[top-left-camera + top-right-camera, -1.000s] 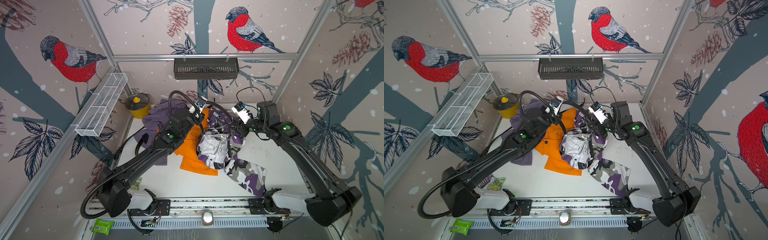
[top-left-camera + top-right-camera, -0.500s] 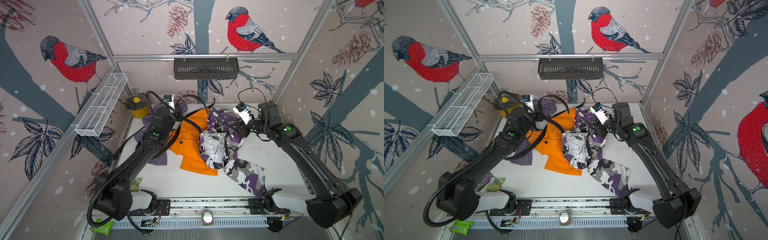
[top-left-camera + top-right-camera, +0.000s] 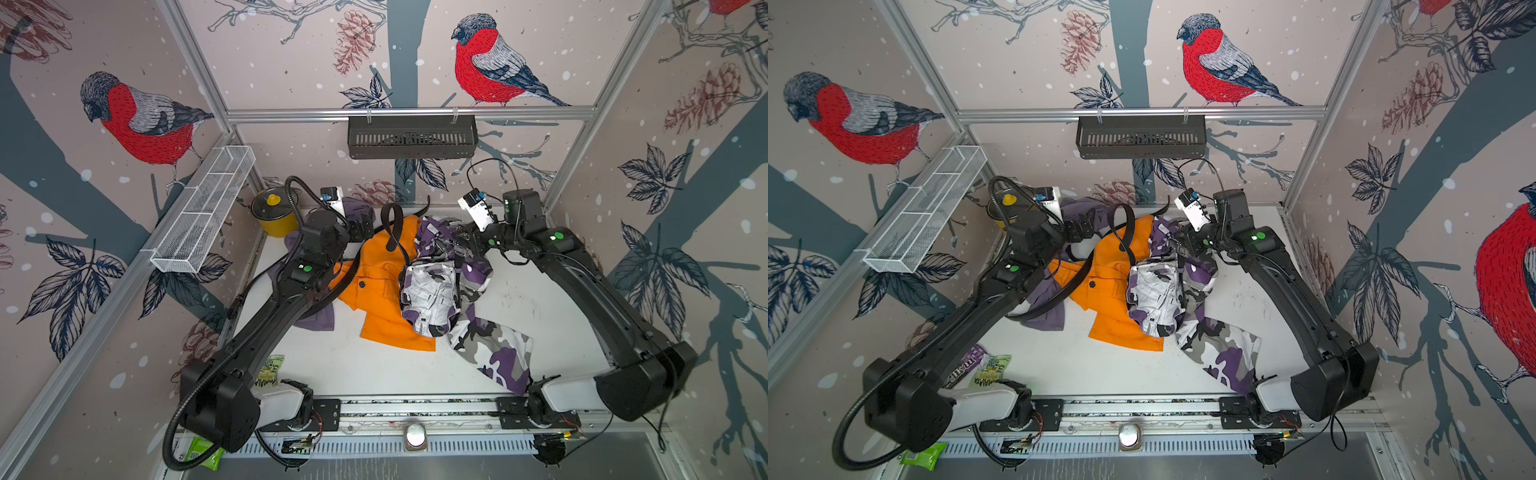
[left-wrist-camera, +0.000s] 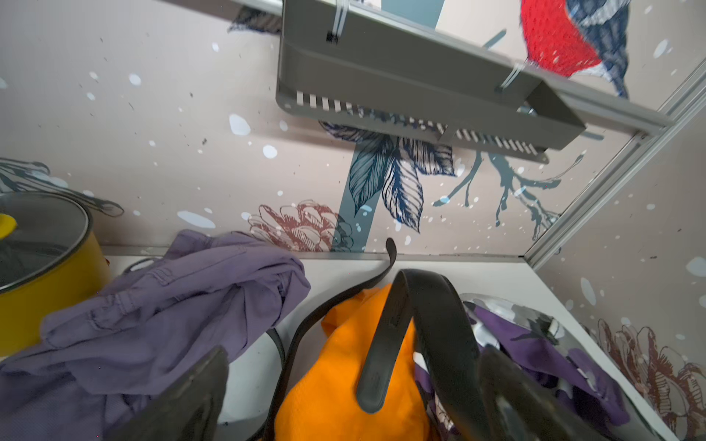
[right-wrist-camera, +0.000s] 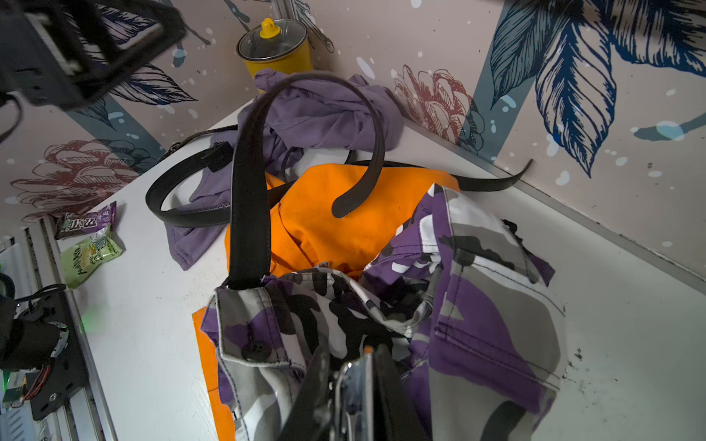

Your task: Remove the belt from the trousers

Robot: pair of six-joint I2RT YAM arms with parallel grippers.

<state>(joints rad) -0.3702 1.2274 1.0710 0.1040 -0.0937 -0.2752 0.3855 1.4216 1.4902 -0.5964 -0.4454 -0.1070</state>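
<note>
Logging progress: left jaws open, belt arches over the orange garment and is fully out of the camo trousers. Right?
No. The belt is not out: in the right wrist view it runs into the waistband of the camo trousers. The left gripper jaws are open, and the belt does arch over the orange garment.

yellow pot [image 3: 277, 221] | orange garment [image 3: 376, 301] | lilac garment [image 4: 172, 305] | snack packets [image 5: 91, 256] | wire basket [image 3: 203, 212]

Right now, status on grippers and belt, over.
Left gripper open, empty, by the purple garment. Right gripper shut on the buckle. Belt arches out of the camo trousers, tip free over the orange garment. Second belt lies on the garments beneath.
</note>
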